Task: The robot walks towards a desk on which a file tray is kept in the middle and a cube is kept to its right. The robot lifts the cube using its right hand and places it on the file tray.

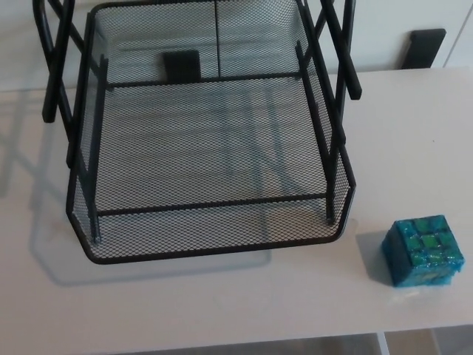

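- Neither the right hand nor the left hand shows in the head view, so the state of each hand cannot be told.
- The cube (423, 251) stands on the desk (222, 307) at about 4 o'clock from the middle of the picture, near the front edge of the desk. Nothing touches it.
- The cube is blue-green and glossy. Its top face shows a grid of small green squares between darker lines. I can read no letters or brand on it. The side faces are blurred by the shine and hard to make out.
- The tray (214, 250) is of black wire mesh and fills the middle and the 12 o'clock part of the picture. Its rounded front right corner lies at 10 o'clock from the cube, near it but clearly apart.
- I can read no label on the tray. The pale desk shows through its mesh floor.
- Slanted black bars (336, 52) rise at both sides of the tray, at 11 and 1 o'clock. The upper edge of the picture cuts them off, so what they carry is hidden.
- A black block (182, 65) shows through the mesh at 12 o'clock, and a second block (427, 46) stands behind the far edge of the desk at 2 o'clock. I cannot tell what they are.
- A grey shadow (44, 251) of the tray falls on the desk at 8 o'clock.
- At 5 o'clock, below the front edge of the desk, a pale strip (382, 345) is cut off by the picture's lower edge.
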`<state>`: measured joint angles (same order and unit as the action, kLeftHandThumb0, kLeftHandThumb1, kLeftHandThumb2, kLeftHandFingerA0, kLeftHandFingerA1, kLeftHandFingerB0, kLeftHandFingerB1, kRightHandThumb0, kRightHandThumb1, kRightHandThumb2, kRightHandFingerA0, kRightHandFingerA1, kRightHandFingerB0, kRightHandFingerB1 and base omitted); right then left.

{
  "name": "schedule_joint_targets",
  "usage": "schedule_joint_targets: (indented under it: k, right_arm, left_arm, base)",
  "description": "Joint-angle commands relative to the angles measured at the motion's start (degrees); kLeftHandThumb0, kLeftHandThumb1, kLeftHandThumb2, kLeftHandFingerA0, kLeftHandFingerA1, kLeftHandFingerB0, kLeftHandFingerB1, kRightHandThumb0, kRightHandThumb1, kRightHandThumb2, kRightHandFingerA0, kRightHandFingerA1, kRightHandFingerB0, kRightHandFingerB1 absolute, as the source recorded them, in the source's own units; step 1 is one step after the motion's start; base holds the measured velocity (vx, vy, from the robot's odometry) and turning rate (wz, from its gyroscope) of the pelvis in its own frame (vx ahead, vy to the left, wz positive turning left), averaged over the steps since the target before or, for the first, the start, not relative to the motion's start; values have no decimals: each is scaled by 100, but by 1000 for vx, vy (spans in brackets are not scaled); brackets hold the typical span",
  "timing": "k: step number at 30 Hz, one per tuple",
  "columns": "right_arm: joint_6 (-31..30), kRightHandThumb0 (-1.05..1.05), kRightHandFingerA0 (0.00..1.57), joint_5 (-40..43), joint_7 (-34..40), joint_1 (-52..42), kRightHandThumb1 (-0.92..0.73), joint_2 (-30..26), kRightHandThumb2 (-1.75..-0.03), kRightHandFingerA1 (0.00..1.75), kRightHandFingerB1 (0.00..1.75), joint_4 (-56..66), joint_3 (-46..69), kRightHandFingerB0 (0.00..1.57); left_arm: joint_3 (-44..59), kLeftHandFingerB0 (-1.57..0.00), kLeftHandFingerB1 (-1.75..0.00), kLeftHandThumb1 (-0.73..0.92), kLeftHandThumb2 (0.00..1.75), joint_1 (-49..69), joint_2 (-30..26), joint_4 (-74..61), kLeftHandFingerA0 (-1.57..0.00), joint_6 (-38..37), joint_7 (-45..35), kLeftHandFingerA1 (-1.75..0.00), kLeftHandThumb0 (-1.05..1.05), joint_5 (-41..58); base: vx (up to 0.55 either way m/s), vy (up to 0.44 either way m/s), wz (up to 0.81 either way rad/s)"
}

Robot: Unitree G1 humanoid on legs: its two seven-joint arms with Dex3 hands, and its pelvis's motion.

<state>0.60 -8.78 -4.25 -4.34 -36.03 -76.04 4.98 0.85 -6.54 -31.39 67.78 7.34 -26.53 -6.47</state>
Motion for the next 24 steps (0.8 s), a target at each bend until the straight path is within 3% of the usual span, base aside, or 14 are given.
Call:
schedule_joint_targets:
  k: [1, 24]
  right_arm:
    - [-5, -53, 37, -24, 15, -85, -75, -123, -62, 51, 35, -14, -18, 28]
    - [-33, -53, 37, -37, 19, -8, -75, -82, -62, 51, 35, -18, -97, 28]
  left_arm:
    - [26, -12, -95, 73, 61, 97, -170, 22, -11, -68, 209, -110, -105, -20]
    - [43, -12, -95, 73, 61, 142, -222, 16, -11, -62, 225, -110, -105, 17]
  base:
    - [0, 0, 0]
    - [0, 0, 0]
